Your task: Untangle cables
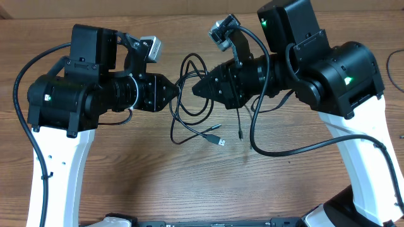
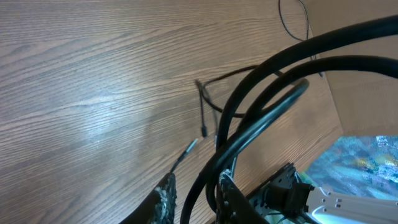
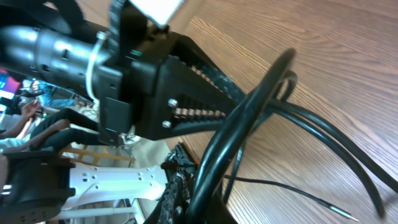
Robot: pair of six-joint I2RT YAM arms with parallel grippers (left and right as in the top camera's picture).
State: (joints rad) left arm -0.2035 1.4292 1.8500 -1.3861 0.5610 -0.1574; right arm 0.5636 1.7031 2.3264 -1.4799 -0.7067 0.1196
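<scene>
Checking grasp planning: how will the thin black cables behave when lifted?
The cables probably flop: they hang in loose, curling loops above the table. Likely light, being very thin. Their plug ends may trail and snag in the overlapping loops.

Cables (image 1: 208, 133) run between left claw (image 1: 172, 94) and right claw (image 1: 195, 89).

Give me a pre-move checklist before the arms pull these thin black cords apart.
1. Right gripper shut on the thin black flexible cables: ok.
2. Left gripper clamped on the cables: cannot tell; strands pass between its jaws.
3. Gripper tips apart from each other: ok, though close.
4. Silver-tipped plug ends hanging free above the brown wooden table: ok.
5. Loops separated: not ok, they cross.
</scene>
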